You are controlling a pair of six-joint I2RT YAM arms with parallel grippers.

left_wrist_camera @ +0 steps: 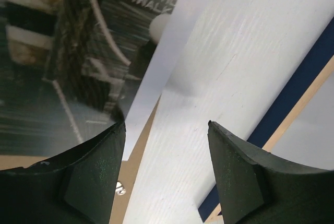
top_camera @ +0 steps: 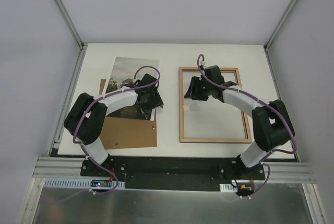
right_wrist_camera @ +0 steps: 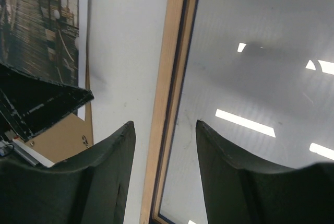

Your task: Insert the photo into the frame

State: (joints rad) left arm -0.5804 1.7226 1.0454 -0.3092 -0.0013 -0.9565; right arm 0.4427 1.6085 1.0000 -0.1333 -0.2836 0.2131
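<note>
The photo [top_camera: 128, 75] lies flat at the left of the table, its lower part over a brown backing board [top_camera: 128, 134]. My left gripper [top_camera: 152, 98] is open and empty at the photo's lower right edge. In the left wrist view its gripper [left_wrist_camera: 167, 130] has bare table between the fingers and the photo [left_wrist_camera: 68, 51] by the left finger. The frame [top_camera: 213, 141] lies to the right, wood-coloured back up. My right gripper [top_camera: 191, 91] is open. In the right wrist view its gripper [right_wrist_camera: 164, 125] straddles the frame's left rail [right_wrist_camera: 168, 88] beside the clear pane [right_wrist_camera: 250, 67].
The white table [top_camera: 169, 57] has a narrow strip between photo and frame. The frame's navy edge [left_wrist_camera: 295, 91] shows in the left wrist view. The right wrist view shows the photo [right_wrist_camera: 47, 20], the backing board [right_wrist_camera: 62, 140] and one left-gripper finger [right_wrist_camera: 42, 104]. Grey walls enclose the table.
</note>
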